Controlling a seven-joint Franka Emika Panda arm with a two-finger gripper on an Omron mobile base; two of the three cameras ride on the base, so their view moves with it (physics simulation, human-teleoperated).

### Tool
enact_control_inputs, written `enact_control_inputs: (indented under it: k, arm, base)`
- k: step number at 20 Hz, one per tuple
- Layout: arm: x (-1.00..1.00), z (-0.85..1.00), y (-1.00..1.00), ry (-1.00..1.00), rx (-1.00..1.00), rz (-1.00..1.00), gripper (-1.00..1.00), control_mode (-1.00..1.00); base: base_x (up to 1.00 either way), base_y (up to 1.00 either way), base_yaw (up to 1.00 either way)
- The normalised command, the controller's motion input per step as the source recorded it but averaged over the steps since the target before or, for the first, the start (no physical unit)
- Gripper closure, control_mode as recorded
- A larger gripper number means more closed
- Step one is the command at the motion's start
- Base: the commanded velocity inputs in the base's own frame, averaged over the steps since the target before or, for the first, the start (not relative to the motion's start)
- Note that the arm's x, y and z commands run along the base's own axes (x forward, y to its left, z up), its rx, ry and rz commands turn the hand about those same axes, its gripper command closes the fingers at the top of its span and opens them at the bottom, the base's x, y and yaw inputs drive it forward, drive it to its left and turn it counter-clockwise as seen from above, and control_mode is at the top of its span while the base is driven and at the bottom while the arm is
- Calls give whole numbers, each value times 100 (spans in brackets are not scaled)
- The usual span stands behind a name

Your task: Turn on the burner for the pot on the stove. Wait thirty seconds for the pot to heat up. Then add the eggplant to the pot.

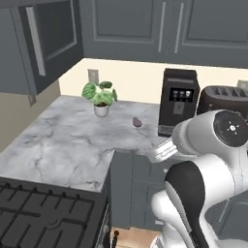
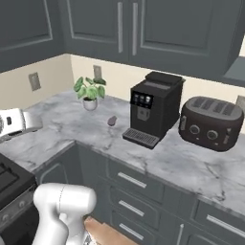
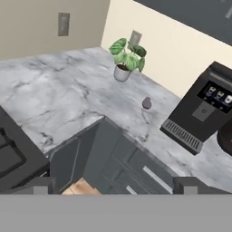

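The eggplant (image 1: 137, 122) (image 2: 112, 120) (image 3: 146, 103) is a small dark purple lump lying on the marble counter between the plant and the coffee machine. A corner of the black stove (image 1: 43, 213) (image 2: 8, 181) (image 3: 13, 156) with its grates shows at the lower left, beside the counter. The pot is out of view, and I cannot tell which burner is its own. My gripper (image 3: 115, 186) hangs high over the corner cabinet, well short of the eggplant. It is open, fingertips (image 3: 41, 186) wide apart, nothing between them.
A potted plant (image 1: 100, 97) (image 2: 89, 92) stands in the back corner of the counter (image 1: 58, 150). A black coffee machine (image 1: 178, 101) (image 2: 153, 107) and a dark toaster (image 1: 225, 99) (image 2: 210, 122) sit to the right. Grey wall cabinets hang overhead, with drawers below.
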Motion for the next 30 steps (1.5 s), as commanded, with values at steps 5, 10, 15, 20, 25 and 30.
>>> enact_control_inputs:
  k: [5,10,15,20,25,30]
  arm:
    - [0,0,0,0,0,0,-100,100]
    - [0,0,0,0,0,0,-100,100]
    - [0,0,0,0,0,0,-100,100]
    - [0,0,0,0,0,0,-100,100]
    - [66,0,1,21,1,-11,-100,-100]
    - [54,-7,10,15,4,-18,-100,-100]
  base:
    - [67,0,-4]
    - [82,0,0]
    - [84,0,0]
    - [57,0,-2]
    - [0,0,0]
    - [0,0,0]
